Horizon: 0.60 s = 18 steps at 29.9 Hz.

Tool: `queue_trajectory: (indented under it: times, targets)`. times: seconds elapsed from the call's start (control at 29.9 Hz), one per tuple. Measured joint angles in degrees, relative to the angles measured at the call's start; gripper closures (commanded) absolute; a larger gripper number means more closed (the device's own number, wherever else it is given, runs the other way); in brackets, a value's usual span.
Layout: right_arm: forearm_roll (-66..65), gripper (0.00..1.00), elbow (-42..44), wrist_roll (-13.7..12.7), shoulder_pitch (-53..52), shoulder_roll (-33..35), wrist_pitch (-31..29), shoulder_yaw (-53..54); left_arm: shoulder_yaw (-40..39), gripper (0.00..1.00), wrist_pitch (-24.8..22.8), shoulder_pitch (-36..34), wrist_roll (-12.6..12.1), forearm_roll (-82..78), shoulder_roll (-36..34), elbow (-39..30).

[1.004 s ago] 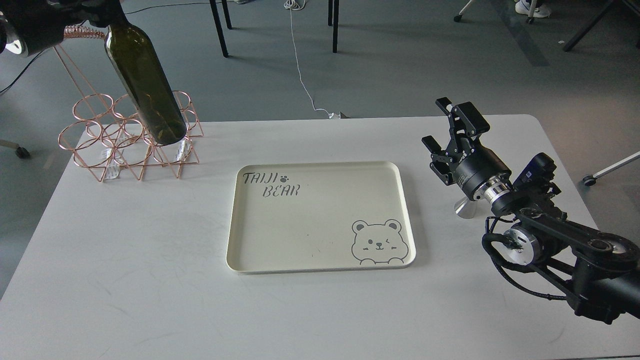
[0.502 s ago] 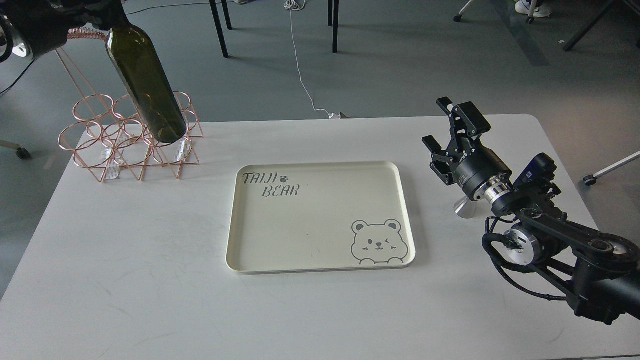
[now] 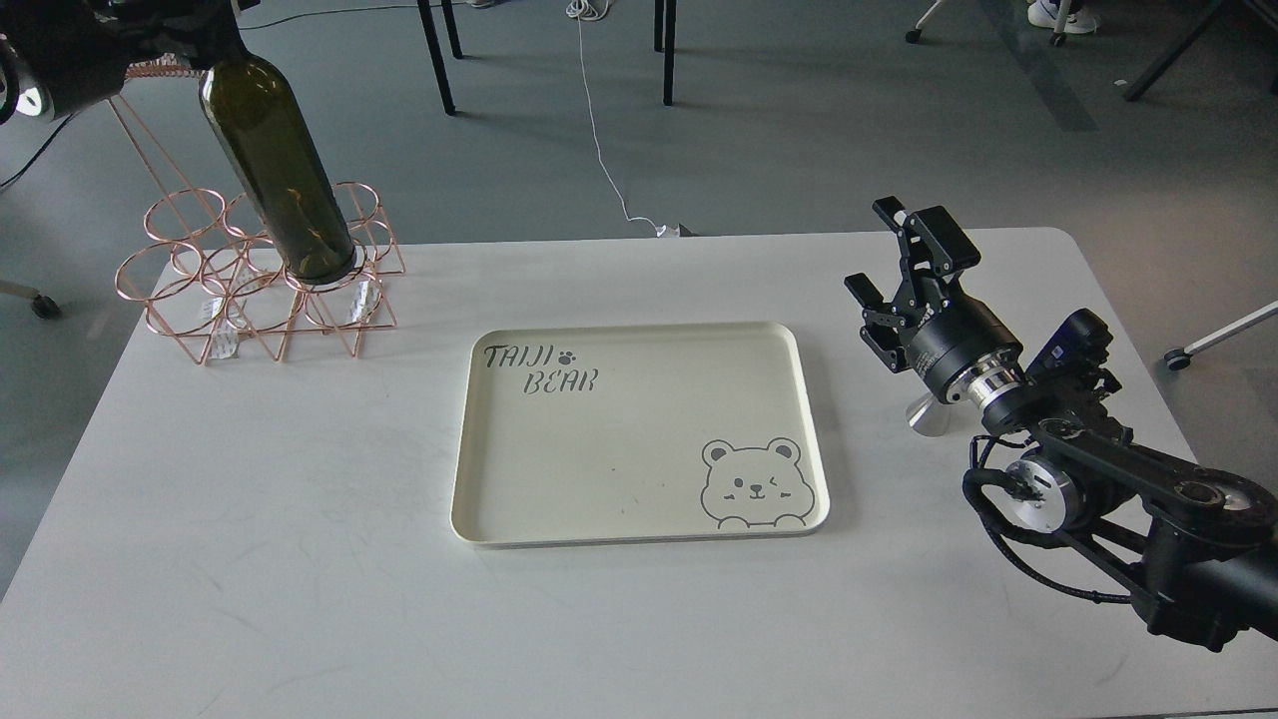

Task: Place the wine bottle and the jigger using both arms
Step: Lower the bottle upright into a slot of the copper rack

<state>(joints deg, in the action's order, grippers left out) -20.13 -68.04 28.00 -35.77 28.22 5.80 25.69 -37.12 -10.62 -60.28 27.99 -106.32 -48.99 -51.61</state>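
The dark olive-green wine bottle (image 3: 275,170) hangs tilted at the far left, neck up and to the left. Its base sits at a front ring of the copper wire rack (image 3: 190,290). My left gripper (image 3: 205,20) at the top left edge is shut on the bottle's neck, which it hides. My right gripper (image 3: 904,255) is open and empty, raised above the table's right side. The silver jigger (image 3: 929,416) stands on the table just behind my right wrist, which partly hides it.
A cream tray (image 3: 639,534) printed with "TAIJI BEAR" and a bear face lies empty in the middle of the white table (image 3: 250,559). Chair legs and a white cable are on the floor beyond the table.
The bottle has shifted slightly left, at about the same tilt, and its base is still at the rack's ring. The right arm has barely moved.
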Motion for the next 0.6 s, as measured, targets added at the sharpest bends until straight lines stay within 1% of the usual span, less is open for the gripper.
queue_trajectory:
  times: [0.33,0.47,0.6]
  targets:
    - [0.00,0.01,0.01,0.00,0.15,0.00,0.02,-0.03,1.01,0.87,0.13,0.58,0.00,-0.18,0.67,0.01]
    - [0.00,0.01,0.01,0.00,0.17,0.00,0.26,-0.03,1.23,0.85,0.27,0.87,-0.01,-0.06,1.05,-0.01]
    - [0.00,0.01,0.01,0.00,0.22,0.00,0.34,-0.03,1.30,0.84,1.65,1.65,-0.01,-0.05,1.96,-0.01]
